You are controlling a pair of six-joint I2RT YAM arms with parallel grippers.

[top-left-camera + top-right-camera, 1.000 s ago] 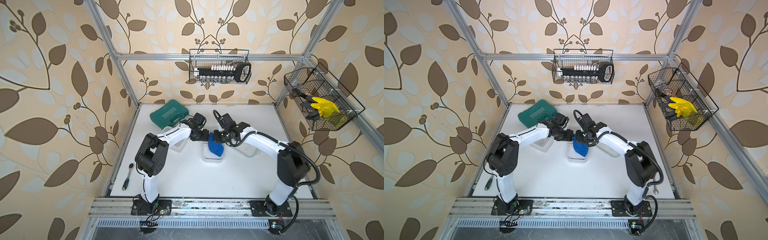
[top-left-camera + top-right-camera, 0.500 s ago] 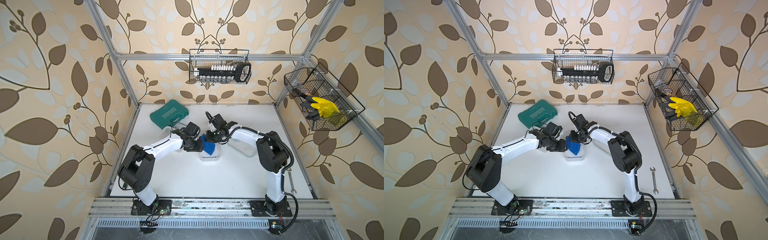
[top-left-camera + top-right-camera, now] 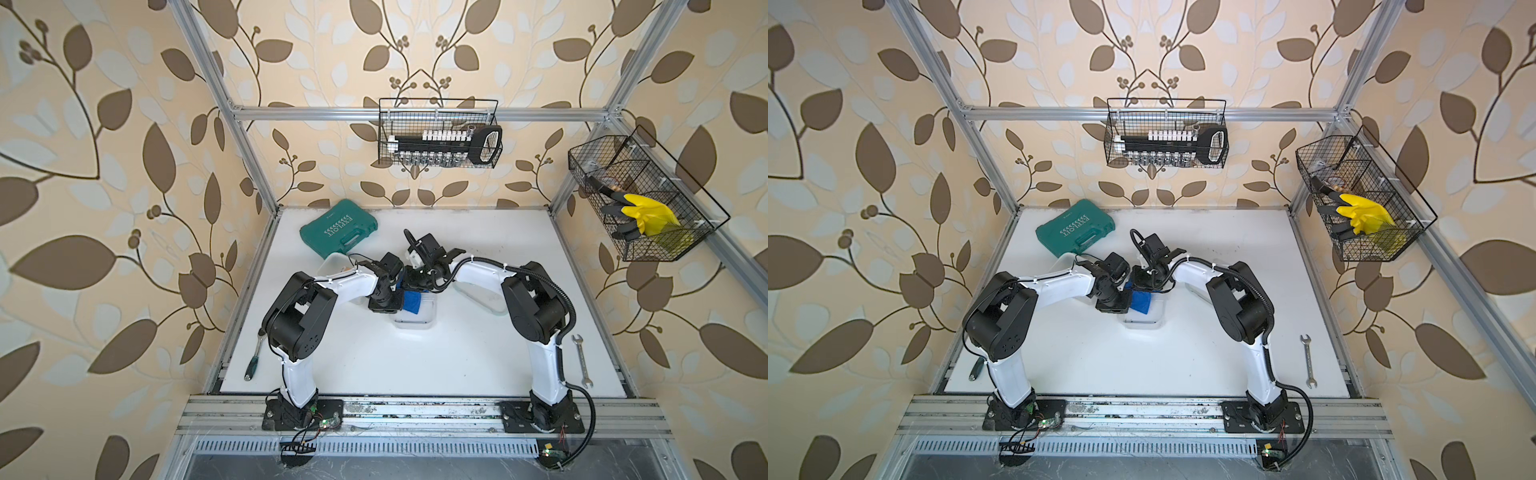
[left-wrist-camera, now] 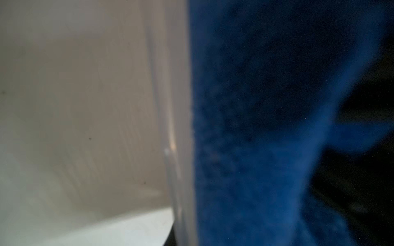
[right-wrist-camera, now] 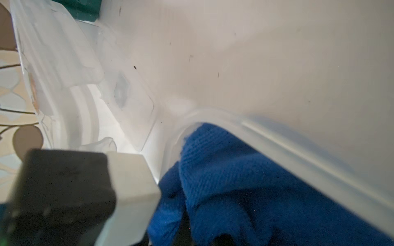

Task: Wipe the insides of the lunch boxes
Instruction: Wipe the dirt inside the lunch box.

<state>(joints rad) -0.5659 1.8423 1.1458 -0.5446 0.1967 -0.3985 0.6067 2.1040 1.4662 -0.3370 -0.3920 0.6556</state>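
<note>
A deep clear lunch box (image 3: pixel 417 321) (image 3: pixel 1143 321) stands mid-table. A blue cloth (image 3: pixel 412 302) (image 3: pixel 1140 303) hangs into it at its far left corner. My left gripper (image 3: pixel 392 305) (image 3: pixel 1121 306) is shut on the box's left wall (image 4: pixel 181 127), with the blue cloth (image 4: pixel 255 149) just inside that wall. From behind, my right gripper (image 3: pixel 415 282) (image 3: pixel 1145 285) reaches into the box and is shut on the cloth (image 5: pixel 234 181), under the rim (image 5: pixel 277 136). A second lunch box (image 3: pixel 484 297) lies partly hidden under the right arm.
A green tool case (image 3: pixel 338 228) lies at the back left, with clear plastic ware (image 3: pixel 332 266) in front of it. A ratchet (image 3: pixel 253 357) sits at the left edge and a wrench (image 3: pixel 581 361) at the right. Wire baskets (image 3: pixel 438 137) (image 3: pixel 640 199) hang on the walls.
My left gripper has gone from open to shut at the box's left wall. Both arms have shifted their elbows while the right gripper kept the cloth in the box.
</note>
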